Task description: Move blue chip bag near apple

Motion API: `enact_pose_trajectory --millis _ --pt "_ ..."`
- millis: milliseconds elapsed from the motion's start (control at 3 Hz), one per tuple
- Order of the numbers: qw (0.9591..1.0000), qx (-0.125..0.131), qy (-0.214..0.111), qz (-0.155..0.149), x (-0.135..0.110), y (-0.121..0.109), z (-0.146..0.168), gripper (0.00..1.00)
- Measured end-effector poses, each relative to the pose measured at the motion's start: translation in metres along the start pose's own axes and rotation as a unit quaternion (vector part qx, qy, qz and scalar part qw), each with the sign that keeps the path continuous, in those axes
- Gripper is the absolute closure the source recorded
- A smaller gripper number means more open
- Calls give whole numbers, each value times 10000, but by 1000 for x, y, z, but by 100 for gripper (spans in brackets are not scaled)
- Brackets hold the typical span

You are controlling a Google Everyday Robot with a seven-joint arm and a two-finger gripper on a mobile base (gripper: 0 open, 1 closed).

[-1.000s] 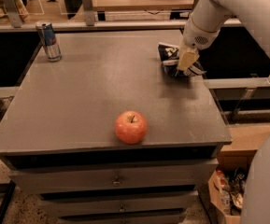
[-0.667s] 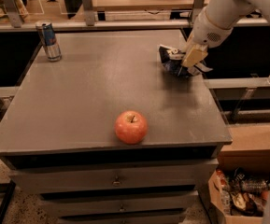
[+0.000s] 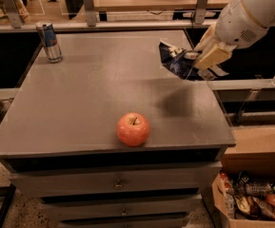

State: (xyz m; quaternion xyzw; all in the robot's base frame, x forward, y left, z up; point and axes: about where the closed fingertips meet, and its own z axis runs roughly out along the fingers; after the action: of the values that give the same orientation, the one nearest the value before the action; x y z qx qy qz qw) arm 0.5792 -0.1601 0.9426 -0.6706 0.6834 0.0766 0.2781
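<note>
Setting: grey bench (image 3: 80, 103) filled the middle of a dim workroom, with drawers (image 3: 118, 184) under its top and a second counter running behind it at 12 o'clock
Apple: the apple (image 3: 133, 129) sat upright on the bench near the front edge, at about 6 o'clock on the top, stem up, with nothing touching it
Blue chip bag: the blue chip bag (image 3: 175, 61) hung crumpled above the bench's right rear part, at about 2 o'clock on the top and 1 o'clock from the apple, well apart from it
Claw: the claw (image 3: 197, 61) was at the bag's right side, its tan fingers (image 3: 212, 56) closed onto the foil and holding the bag clear of the surface
Arm: a white arm (image 3: 251, 13) reached in from the 2 o'clock corner of the view
Shadow: a dark patch (image 3: 175, 101) lay on the bench just below the bag, between bag and apple
Drink can: a slim blue-and-silver can (image 3: 49, 42) stood upright at the bench's 10 o'clock corner, far from both bag and apple
Floor: a cardboard box (image 3: 222, 194) of mixed snack packets sat on the floor at 4 o'clock, beside the drawers
</note>
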Motion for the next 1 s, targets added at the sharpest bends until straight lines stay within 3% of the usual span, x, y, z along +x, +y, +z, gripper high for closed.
enact_pose_trajectory --millis 333,1000 --pt "9991 -43 -288 -298 -20 35 -19 100" --pt "9935 -358 -717 -805 -58 89 -22 59"
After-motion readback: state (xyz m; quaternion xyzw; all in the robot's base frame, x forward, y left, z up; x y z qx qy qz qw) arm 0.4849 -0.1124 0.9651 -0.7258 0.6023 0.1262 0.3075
